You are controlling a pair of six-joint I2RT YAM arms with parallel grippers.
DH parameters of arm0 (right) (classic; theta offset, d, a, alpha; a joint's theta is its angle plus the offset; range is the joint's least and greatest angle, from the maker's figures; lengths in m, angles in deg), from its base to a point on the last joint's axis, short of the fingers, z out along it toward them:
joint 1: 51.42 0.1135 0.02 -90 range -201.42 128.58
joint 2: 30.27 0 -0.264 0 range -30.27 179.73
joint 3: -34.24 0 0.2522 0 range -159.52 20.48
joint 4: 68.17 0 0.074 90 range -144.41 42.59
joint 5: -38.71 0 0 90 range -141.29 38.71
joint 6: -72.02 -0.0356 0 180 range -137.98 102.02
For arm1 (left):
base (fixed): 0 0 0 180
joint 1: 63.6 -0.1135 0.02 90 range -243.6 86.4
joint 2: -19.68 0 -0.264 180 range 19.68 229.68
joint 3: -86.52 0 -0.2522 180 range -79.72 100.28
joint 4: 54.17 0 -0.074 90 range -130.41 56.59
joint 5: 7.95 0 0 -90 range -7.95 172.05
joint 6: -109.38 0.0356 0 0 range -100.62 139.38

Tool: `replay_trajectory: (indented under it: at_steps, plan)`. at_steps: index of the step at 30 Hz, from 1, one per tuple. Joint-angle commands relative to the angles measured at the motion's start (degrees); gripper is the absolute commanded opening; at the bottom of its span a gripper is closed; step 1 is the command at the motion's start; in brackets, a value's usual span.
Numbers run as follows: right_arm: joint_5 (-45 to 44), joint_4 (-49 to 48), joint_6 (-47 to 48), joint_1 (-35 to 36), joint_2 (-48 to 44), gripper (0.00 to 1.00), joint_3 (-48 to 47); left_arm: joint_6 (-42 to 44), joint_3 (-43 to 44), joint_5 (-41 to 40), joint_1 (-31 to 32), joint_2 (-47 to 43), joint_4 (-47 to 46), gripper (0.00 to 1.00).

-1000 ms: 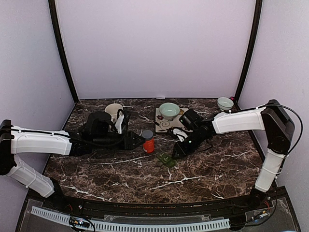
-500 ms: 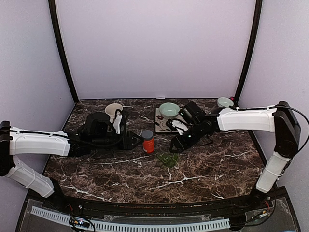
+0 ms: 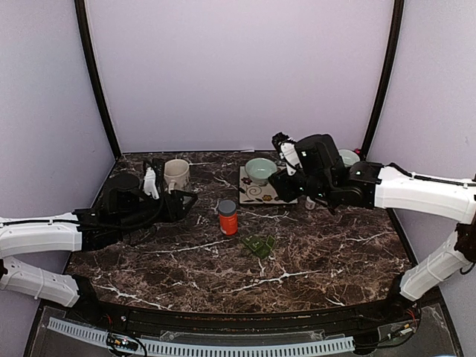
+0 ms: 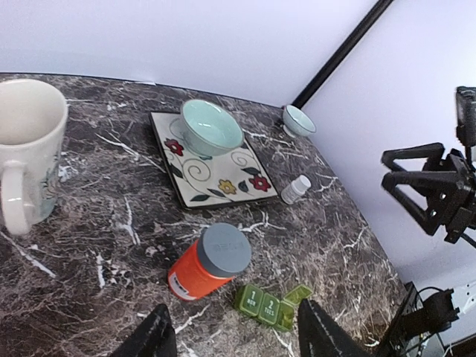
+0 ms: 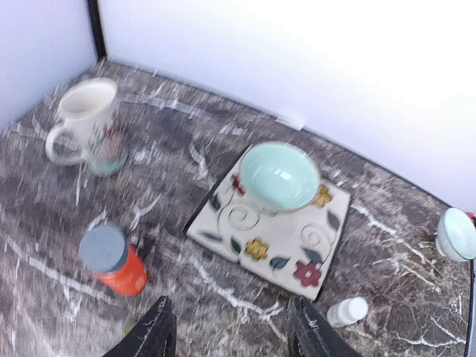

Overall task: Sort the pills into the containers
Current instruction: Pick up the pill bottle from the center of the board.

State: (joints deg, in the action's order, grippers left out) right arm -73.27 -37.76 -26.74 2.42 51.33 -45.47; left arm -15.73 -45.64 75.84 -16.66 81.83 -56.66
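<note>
The dark green pill box (image 3: 259, 245) lies on the marble table in front of the orange bottle; in the left wrist view (image 4: 272, 306) one end lid stands open. No loose pills show. An orange bottle with a grey cap (image 3: 228, 217) stands mid-table and also shows in the left wrist view (image 4: 208, 260) and the right wrist view (image 5: 111, 260). My left gripper (image 3: 182, 201) is open and empty, left of the bottle and raised (image 4: 236, 336). My right gripper (image 3: 284, 178) is open and empty, raised over the near edge of the floral plate (image 5: 232, 329).
A square floral plate (image 3: 253, 193) holds a pale green bowl (image 3: 260, 169). A beige mug (image 3: 176, 173) stands back left. A second small bowl (image 3: 346, 158) sits back right. A small white bottle (image 5: 347, 311) lies right of the plate.
My left arm has pulled back to the left, away from the orange bottle. My right arm has risen from beside the pill box and moved back over the plate.
</note>
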Motion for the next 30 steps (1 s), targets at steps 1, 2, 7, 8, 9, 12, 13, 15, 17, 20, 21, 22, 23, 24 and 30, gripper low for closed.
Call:
replay_trajectory:
  at_steps: [1, 2, 7, 8, 9, 12, 13, 15, 17, 20, 21, 22, 23, 24, 30]
  plan:
    - [-14.54, -26.90, 3.45, -0.67, -4.60, 0.57, 8.15, -0.62, -4.08, -6.05, -1.30, -3.95, -7.39, 0.57]
    - [-13.05, -28.86, 2.30, -1.13, -4.75, 0.65, 8.42, -0.96, -5.02, -6.32, -1.65, -4.72, -8.64, 0.58]
    - [-3.65, -25.49, 3.49, -2.43, -0.07, 1.00, 1.66, -0.76, -10.57, -8.88, -1.98, -9.99, -12.70, 0.91]
    - [-3.22, -25.68, 3.62, -2.43, 0.32, 1.00, 1.17, 0.11, -11.10, -9.00, -2.06, -10.85, -12.93, 0.97]
    - [-2.74, -26.44, 3.74, -2.49, 0.43, 1.00, 1.29, 1.20, -11.29, -8.94, -2.11, -11.59, -12.61, 0.99]
    - [0.21, -26.90, 5.25, -2.52, 1.17, 1.00, 0.70, 3.37, -10.54, -9.01, -2.28, -12.18, -9.53, 0.99]
    - [1.35, -25.22, 5.51, -2.52, 2.08, 0.97, -0.79, 3.79, -10.11, -9.06, -2.29, -11.87, -8.71, 0.99]
    - [2.54, -18.74, 5.50, -2.36, 5.32, 0.90, -6.29, 4.25, -9.36, -8.74, -2.22, -10.73, -7.15, 0.99]
    - [3.63, -10.95, 4.43, -2.13, 9.70, 0.84, -12.51, 4.39, -8.27, -8.03, -2.34, -8.87, -5.39, 0.99]
    - [6.92, 3.85, 0.91, -1.96, 17.66, 0.78, -23.80, 4.23, -6.83, -7.03, -2.37, -6.02, -3.08, 0.99]
    - [7.78, 7.06, -0.32, -1.79, 20.68, 0.78, -26.83, 3.95, -6.85, -6.82, -2.38, -5.43, -3.01, 0.99]
    - [8.40, 10.03, -1.05, -1.55, 22.53, 0.78, -29.27, 3.75, -7.03, -6.75, -2.39, -5.09, -3.20, 0.98]
    - [8.71, 12.36, -1.77, -1.29, 24.20, 0.77, -31.45, 3.58, -7.36, -6.69, -2.48, -5.01, -3.35, 0.98]
    - [9.05, 13.94, -2.65, -1.14, 25.39, 0.77, -32.94, 3.54, -7.59, -6.73, -2.54, -5.06, -3.32, 0.98]
    - [14.47, 21.08, -7.66, -0.47, 30.15, 0.76, -39.08, 3.35, -8.43, -9.53, -2.62, -6.72, -0.94, 0.96]
